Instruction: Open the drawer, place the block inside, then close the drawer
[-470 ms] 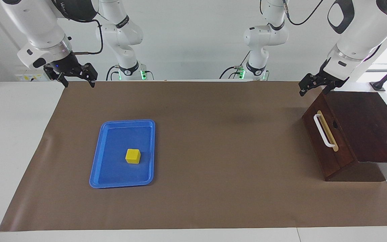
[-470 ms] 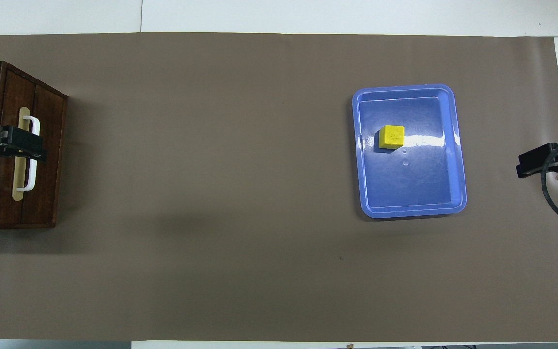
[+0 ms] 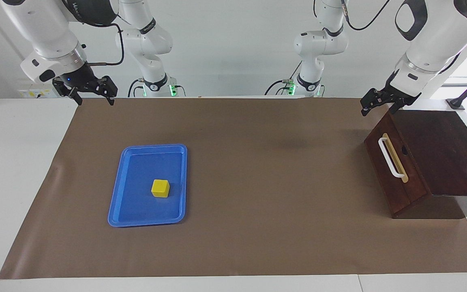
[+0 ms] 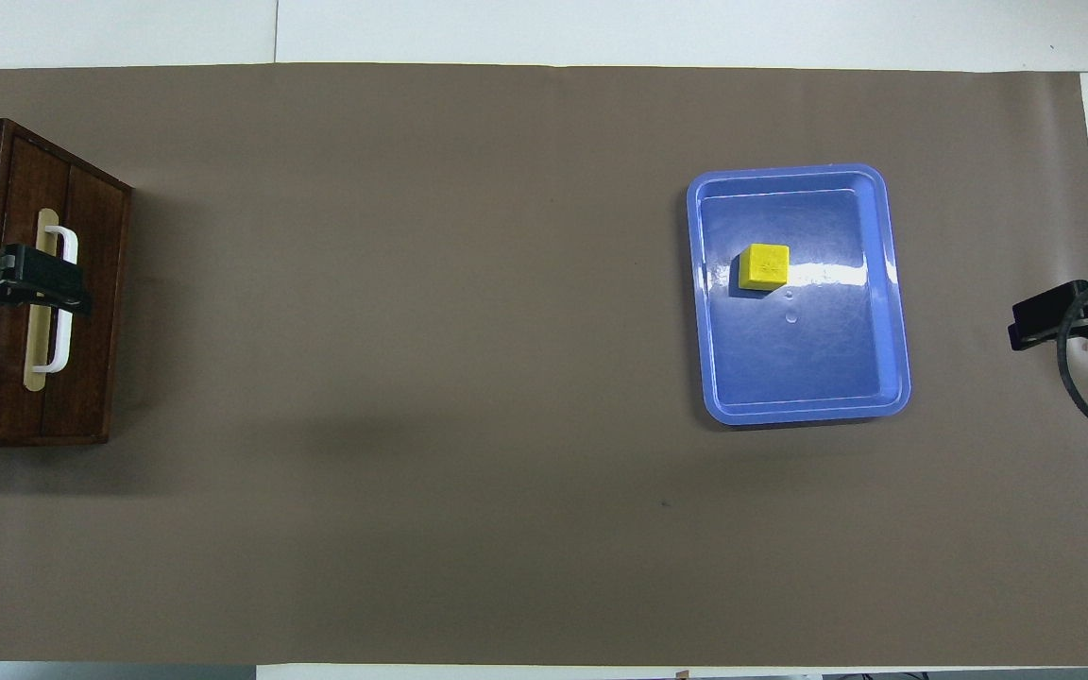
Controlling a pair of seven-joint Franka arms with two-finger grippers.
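Overhead, left claw (image 4: pixel 29 283) covers the drawer (image 4: pixel 53 283) handle; facing, both claws hang apart.

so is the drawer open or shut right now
Shut: the drawer front sits flush with its dark wooden box, no pale interior showing, and the white handle is untouched.

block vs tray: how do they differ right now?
The block is a small yellow cube; the tray is blue, flat and far larger. The block sits inside the tray, which lies on the brown mat. Neither is touched by a gripper; both are at the right arm's end.
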